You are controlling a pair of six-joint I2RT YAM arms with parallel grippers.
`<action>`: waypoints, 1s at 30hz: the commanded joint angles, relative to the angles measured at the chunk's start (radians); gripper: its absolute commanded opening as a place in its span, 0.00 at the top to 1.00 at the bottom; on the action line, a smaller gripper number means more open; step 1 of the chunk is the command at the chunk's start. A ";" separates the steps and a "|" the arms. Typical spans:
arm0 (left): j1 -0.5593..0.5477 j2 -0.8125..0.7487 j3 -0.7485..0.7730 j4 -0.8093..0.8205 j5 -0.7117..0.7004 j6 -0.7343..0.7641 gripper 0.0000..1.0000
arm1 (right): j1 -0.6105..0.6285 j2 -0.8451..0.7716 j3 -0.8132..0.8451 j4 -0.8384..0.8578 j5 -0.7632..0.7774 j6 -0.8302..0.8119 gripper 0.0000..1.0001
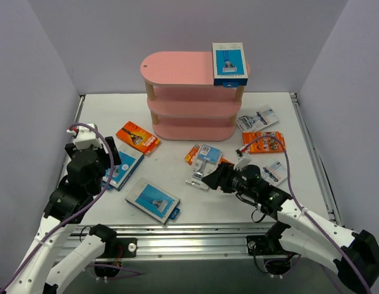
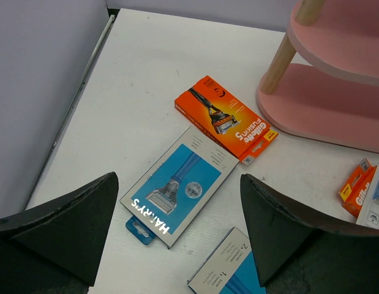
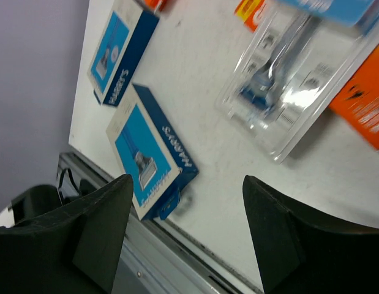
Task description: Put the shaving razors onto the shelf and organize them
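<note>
Shelf (image 1: 189,110): pink, 3 tiers, pale posts, far ctr of table (image 1: 103,113).

Razor stock, qty 9:
- top blue box (image 1: 229,63): flat on top tier, right end. Only pack on the shelf.
- left orange card (image 1: 138,136): on table, near shelf's left end, not touching it.
- left blue box (image 1: 125,166): on table just nearer than that card, printed face up.
- near blue box (image 1: 151,199): close to table's near edge, lying at an angle.
- centre blister pack (image 1: 204,166): on table in front of shelf, against middle orange card (image 1: 192,153); overlap or just touching, can't tell.
- far blister pack (image 1: 258,117): by shelf's right end.
- right orange card (image 1: 263,142): just nearer than far blister pack.
- right blister pack (image 1: 276,171): beside right arm.

Grippers:
- left gripper (image 2: 178,179): jaws spread wide, nothing between them, over left blue box.
- right gripper (image 3: 188,179): jaws spread, gripping nothing; sits at near side of centre blister pack, w/ near blue box to its left.
</note>
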 commanded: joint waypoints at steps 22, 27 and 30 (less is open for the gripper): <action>-0.001 0.031 0.013 0.028 0.020 -0.006 0.04 | 0.541 0.426 -0.077 0.531 0.445 0.324 0.32; -0.004 0.028 0.013 0.028 0.018 -0.009 0.04 | 0.562 0.528 -0.087 0.625 0.424 0.357 0.33; -0.005 0.030 0.013 0.027 0.018 -0.009 0.05 | 0.578 0.596 -0.067 0.661 0.405 0.369 0.33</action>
